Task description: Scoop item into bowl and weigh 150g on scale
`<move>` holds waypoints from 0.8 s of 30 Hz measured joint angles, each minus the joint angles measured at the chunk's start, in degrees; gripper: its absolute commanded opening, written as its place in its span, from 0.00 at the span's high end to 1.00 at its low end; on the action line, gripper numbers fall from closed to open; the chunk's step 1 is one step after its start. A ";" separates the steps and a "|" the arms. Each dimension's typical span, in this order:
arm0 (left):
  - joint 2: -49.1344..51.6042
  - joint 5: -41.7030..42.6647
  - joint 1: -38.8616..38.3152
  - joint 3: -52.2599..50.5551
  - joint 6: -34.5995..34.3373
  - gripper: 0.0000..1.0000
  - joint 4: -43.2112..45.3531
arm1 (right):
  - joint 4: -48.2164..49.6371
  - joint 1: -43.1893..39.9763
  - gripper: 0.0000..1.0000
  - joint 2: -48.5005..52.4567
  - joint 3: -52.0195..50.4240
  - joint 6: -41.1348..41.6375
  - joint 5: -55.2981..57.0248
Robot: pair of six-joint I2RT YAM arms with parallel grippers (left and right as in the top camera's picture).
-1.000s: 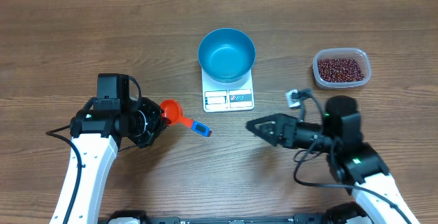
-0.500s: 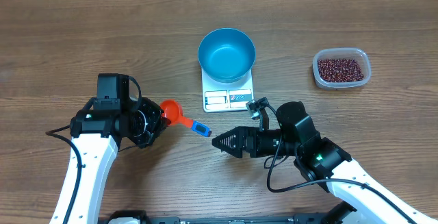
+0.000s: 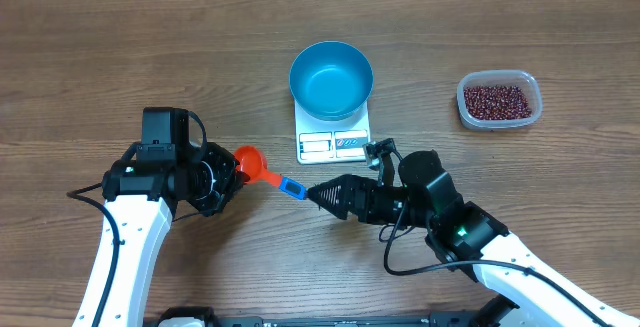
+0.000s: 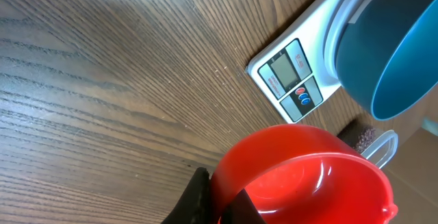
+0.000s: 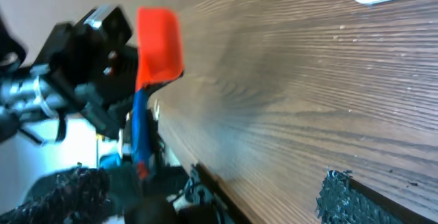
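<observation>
Brown wood-grain table (image 3: 120,57) filled the overhead view. At its middle, toward the far edge, a white scale (image 3: 334,145) lay flat with its display strip facing the arms, and a blue bowl (image 3: 330,75) stood on it, with no beans inside. Well off to the right sat a clear plastic tub (image 3: 465,107) holding the red-brown beans (image 3: 497,101), all of them in the tub.

Left of the scale, the left gripper (image 3: 232,175) was clamped on the rim of a red scoop (image 3: 250,160), whose blue handle pointed toward the right arm. The left wrist view showed the dark fingers (image 4: 198,196) pinched on the edge of the scoop's cup (image 4: 301,176), which was empty, with the scale (image 4: 291,80) and bowl (image 4: 383,53) beyond it.

The right gripper (image 3: 318,196) was held well above the table below the scale, its jaws spread wide and its tips just beside the end of the blue handle. Whether they touched the handle could not be told. In the right wrist view the fingers (image 5: 335,190) stood far apart at the bottom of the frame, with the scoop (image 5: 159,42) straight ahead.
</observation>
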 measured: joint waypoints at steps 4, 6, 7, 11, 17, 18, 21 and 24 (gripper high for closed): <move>0.00 0.02 0.00 0.00 -0.09 0.96 0.00 | 2.43 1.99 0.11 1.77 0.00 2.58 2.82; 0.00 0.02 0.00 0.00 -0.11 0.96 0.00 | 4.76 2.78 0.13 2.40 0.00 3.48 3.58; 0.00 0.00 0.00 0.00 -0.11 0.96 0.00 | 5.66 2.84 0.14 2.47 0.00 3.74 3.80; 0.00 0.00 0.00 0.00 -1.25 0.96 -0.17 | 10.60 3.06 0.18 2.51 0.02 4.90 5.42; 0.00 0.00 -0.11 0.00 -6.27 0.96 -1.51 | 12.63 3.06 0.24 2.51 0.04 5.60 8.61; 0.00 0.00 -0.26 0.00 -7.10 0.96 -1.53 | 12.66 3.08 0.25 2.51 0.04 5.57 9.11; 0.00 -0.02 -1.42 0.00 -9.73 0.96 -1.51 | 12.66 3.58 0.27 2.51 0.04 5.68 10.88; 0.00 -0.28 -3.56 0.00 -12.59 0.96 -1.51 | 12.70 5.53 0.29 2.51 0.04 5.75 13.20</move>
